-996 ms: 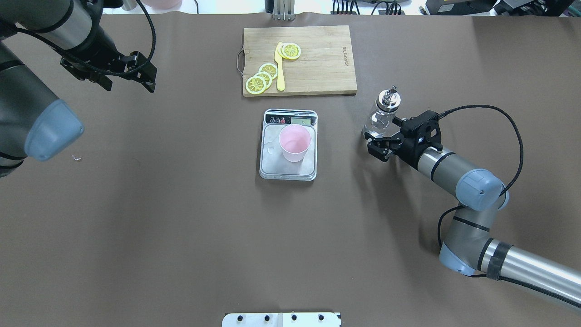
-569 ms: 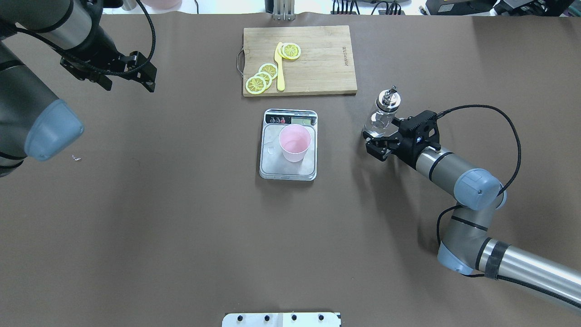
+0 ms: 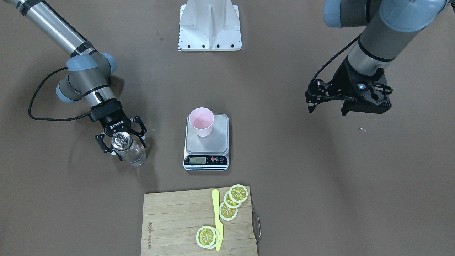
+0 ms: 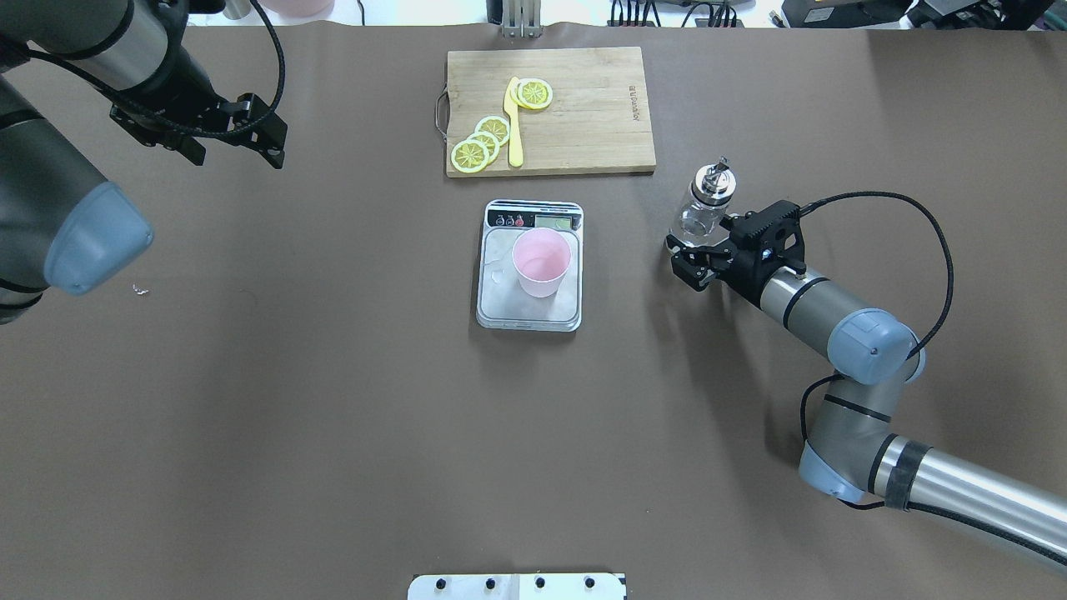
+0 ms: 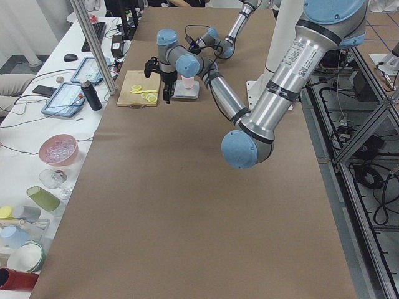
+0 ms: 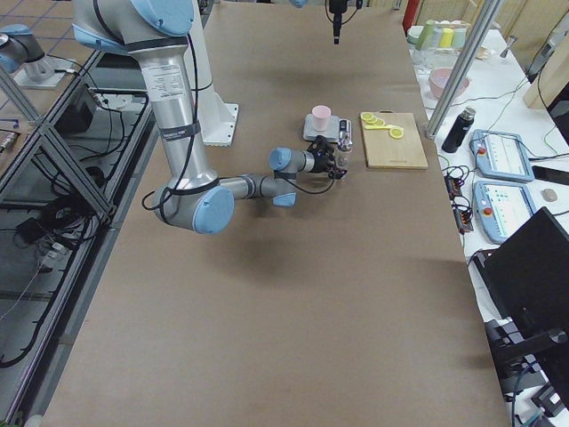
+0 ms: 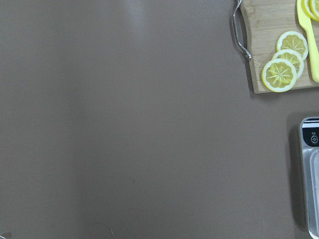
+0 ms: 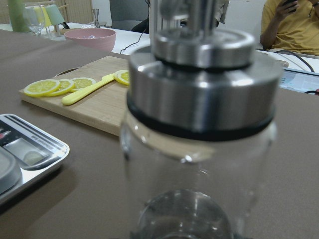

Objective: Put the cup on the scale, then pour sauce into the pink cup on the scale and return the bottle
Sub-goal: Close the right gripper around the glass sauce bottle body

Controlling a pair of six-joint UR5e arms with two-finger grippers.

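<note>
My right pincer [image 3: 124,147] stands wide, one finger either side of the bottle [image 3: 134,155]: upright clear glass, shiny metal cap, well apart from the scale [image 3: 215,140].

The table [image 4: 333,417] is lit brightly and evenly from above. Soft shadows are cast on it beside the right arm [image 3: 85,81]. The bottle [image 8: 199,164] is shown very close and blurred, with glare on its metal cap [image 8: 199,94].

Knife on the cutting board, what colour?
Yellow. The knife shows best in the overhead exterior view.
</note>
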